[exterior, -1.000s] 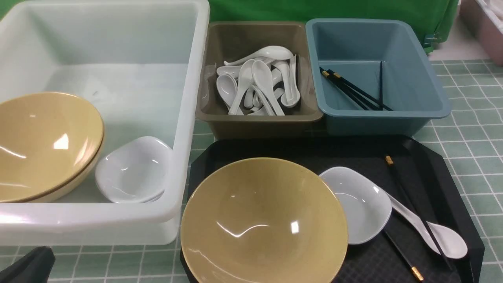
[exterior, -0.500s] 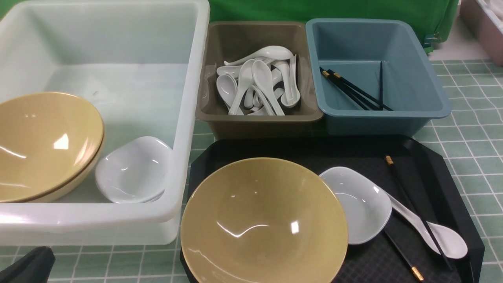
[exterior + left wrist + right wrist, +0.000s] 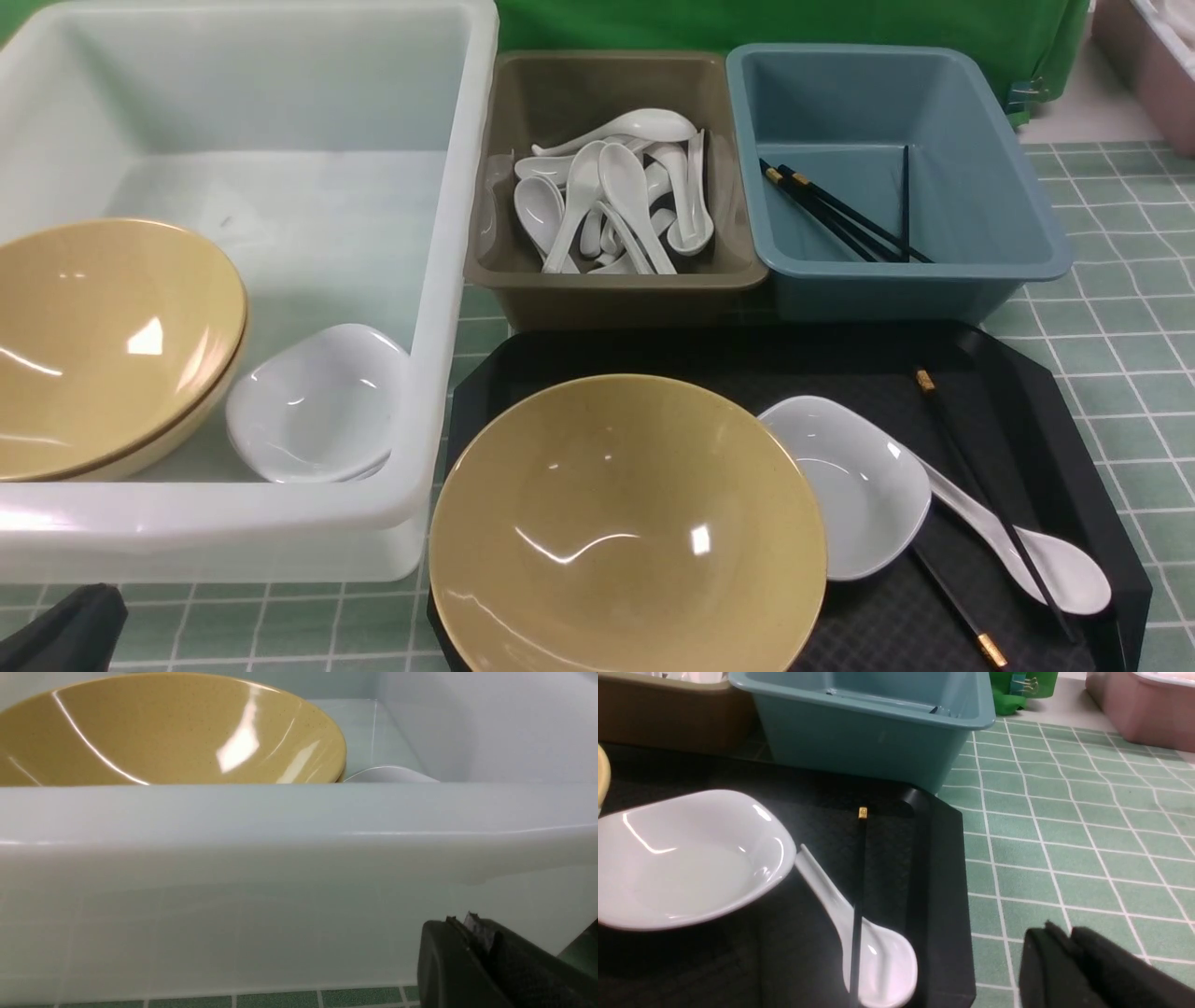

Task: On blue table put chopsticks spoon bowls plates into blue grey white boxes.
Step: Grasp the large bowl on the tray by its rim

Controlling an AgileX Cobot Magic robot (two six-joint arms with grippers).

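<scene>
On the black tray (image 3: 747, 359) lie a tan bowl (image 3: 625, 532), a white plate (image 3: 854, 485), a white spoon (image 3: 1027, 546) and two black chopsticks (image 3: 990, 495), one crossing the spoon. The white tub (image 3: 448, 280) holds stacked tan bowls (image 3: 103, 345) and plates (image 3: 313, 406). The grey bin (image 3: 607, 280) holds several spoons, and the blue bin (image 3: 915, 271) holds chopsticks. My left gripper (image 3: 472, 933) is shut and empty, low before the tub's near wall. My right gripper (image 3: 1057, 935) is slightly open and empty over the blue table (image 3: 1064, 835), right of the tray's spoon (image 3: 882, 956).
A pink bin (image 3: 1148, 65) stands at the far right, off the blue table. Green cloth hangs behind the bins. The tray touches the fronts of the grey and blue bins, and the tub stands close on its left.
The left gripper's tip at the lower left corner has shifted very slightly. Nothing else has moved.
</scene>
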